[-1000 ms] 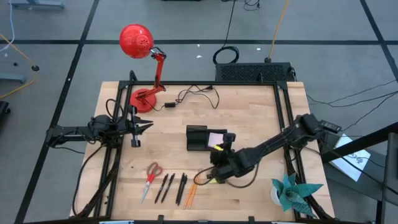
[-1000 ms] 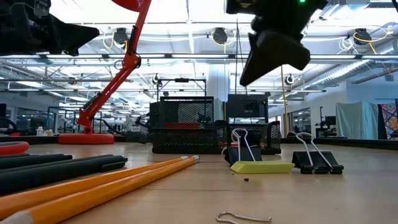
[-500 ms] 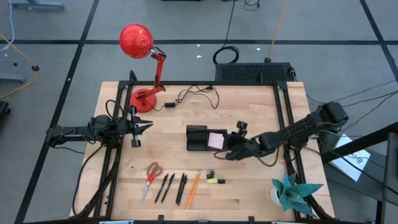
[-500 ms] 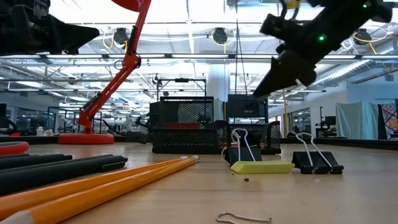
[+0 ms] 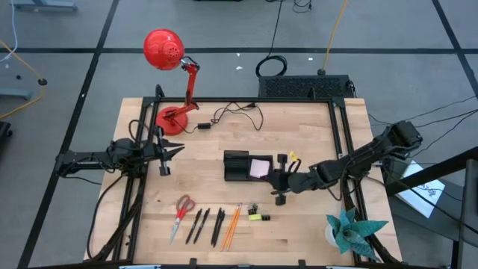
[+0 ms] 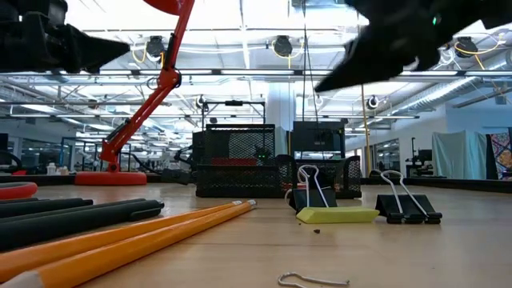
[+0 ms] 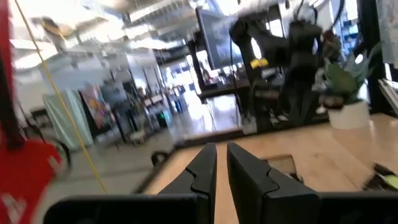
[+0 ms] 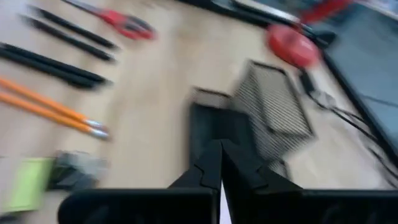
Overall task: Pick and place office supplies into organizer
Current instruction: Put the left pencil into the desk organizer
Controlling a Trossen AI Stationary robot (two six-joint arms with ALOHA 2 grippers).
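The black organizer (image 5: 236,166) stands mid-table, and a pale pink pad (image 5: 259,168) lies in its low section. Along the near edge lie red-handled scissors (image 5: 182,209), black pens (image 5: 205,224), orange pencils (image 5: 231,226), black binder clips (image 5: 253,211) and a yellow-green piece (image 5: 260,217). My right gripper (image 5: 272,179) hovers just right of the organizer, shut, slanting down toward it (image 8: 267,112); nothing shows between its fingers (image 8: 219,158). My left gripper (image 5: 169,152) waits at the table's left, its fingers (image 7: 205,171) almost together with nothing between them.
A red desk lamp (image 5: 166,52) stands at the far left on its base (image 5: 173,119), its cable (image 5: 231,113) trailing along the far side. A teal paper plant (image 5: 351,230) sits at the near right corner. A bent wire clip (image 6: 312,279) lies near the front edge.
My right gripper has stayed about where it was, beside the organizer. It has tipped from pointing steeply down to a shallow slant. The clips and the yellow-green piece lie where they were.
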